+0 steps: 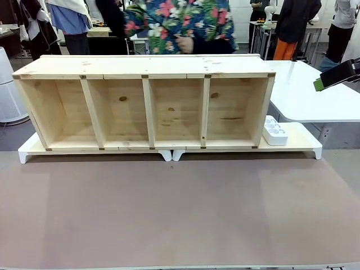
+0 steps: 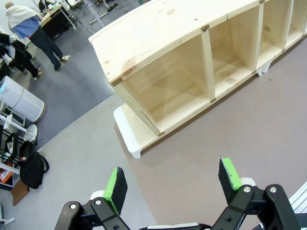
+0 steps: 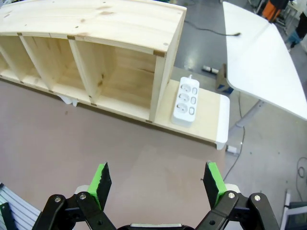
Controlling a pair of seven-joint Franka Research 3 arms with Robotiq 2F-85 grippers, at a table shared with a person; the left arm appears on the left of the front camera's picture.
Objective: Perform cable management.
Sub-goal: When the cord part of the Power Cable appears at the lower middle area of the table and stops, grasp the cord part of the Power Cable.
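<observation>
Both the left gripper (image 2: 171,177) and the right gripper (image 3: 157,176) gape empty over the counter, the right nearer what may be the cable (image 3: 225,33), a thin dark line lying crosswise on the floor beyond the wooden shelf's (image 3: 96,19) right end.

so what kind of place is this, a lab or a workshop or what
Most likely a robotics lab: the open left gripper and right gripper hang over a matted test table with a bare wooden shelf unit, and people stand near a white desk behind.
</observation>
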